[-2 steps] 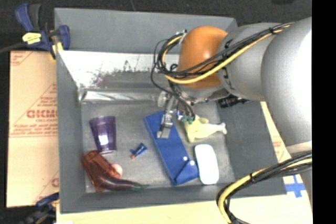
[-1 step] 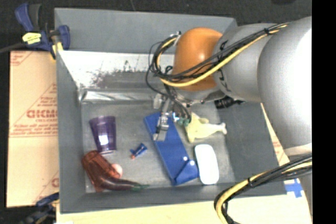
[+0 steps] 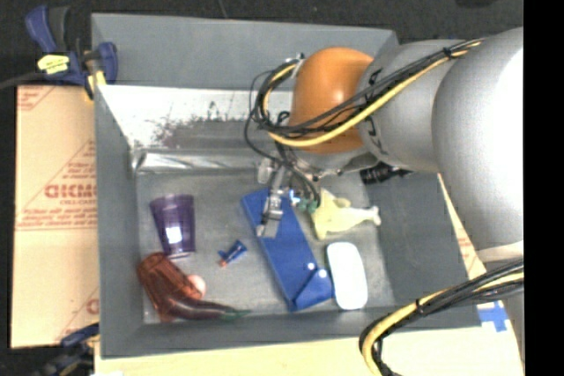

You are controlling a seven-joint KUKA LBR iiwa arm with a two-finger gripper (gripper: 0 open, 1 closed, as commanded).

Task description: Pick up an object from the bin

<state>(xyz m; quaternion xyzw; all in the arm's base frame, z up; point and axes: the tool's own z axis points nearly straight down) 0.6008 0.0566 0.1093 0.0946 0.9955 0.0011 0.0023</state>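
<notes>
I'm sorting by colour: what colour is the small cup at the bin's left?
Purple and see-through; the cup shows best in the camera view, looking down on the bin.

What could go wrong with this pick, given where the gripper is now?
The gripper is over the upper end of the blue pouch, which lies flat and may offer little to grip. The pale yellow toy and white oval bar lie close beside it and could get knocked or dragged.
</notes>
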